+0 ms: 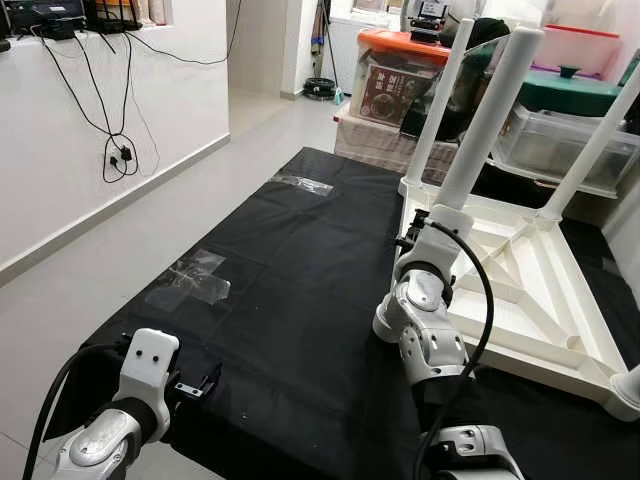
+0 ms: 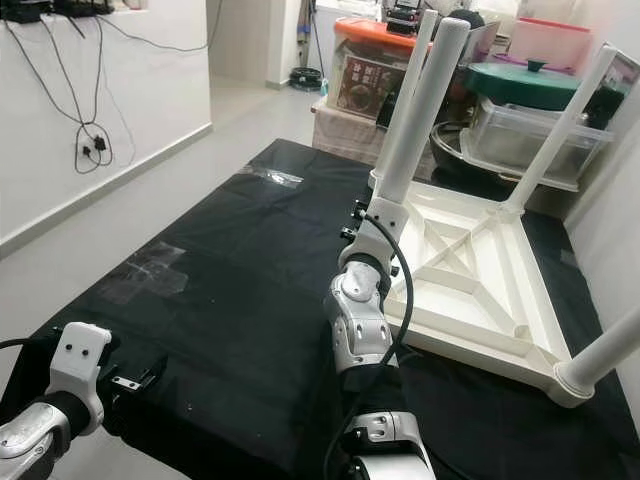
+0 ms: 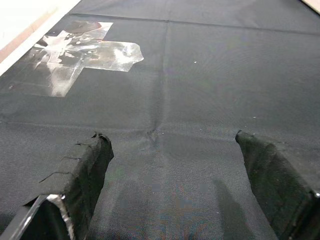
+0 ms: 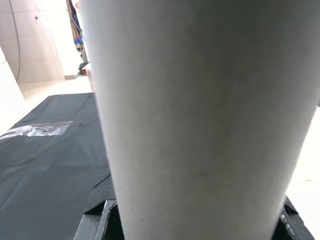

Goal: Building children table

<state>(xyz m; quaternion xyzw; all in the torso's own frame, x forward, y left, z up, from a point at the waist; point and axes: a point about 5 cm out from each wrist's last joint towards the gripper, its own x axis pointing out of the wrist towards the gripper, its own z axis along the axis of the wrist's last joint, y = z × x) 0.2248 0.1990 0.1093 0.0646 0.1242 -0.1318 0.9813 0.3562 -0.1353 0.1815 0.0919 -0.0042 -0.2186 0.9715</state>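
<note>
The right end effector [image 1: 425, 232] is pinched around the base of a white table leg [image 1: 488, 120], its black fingers [image 4: 97, 212] sitting on either side of the tube where it meets the upturned white children's tabletop [image 1: 520, 290]. That tabletop lies underside up on a black cloth [image 1: 290, 290] just beside and beyond the end effector, with three more white legs standing up from its other corners. The left end effector [image 3: 172, 165] hovers low over the near edge of the cloth, well apart from the tabletop, its fingers spread wide with nothing between them; a patch of clear tape [image 3: 80, 55] lies ahead of it. Plastic storage boxes [image 1: 400, 75] stand beyond the tabletop.
</note>
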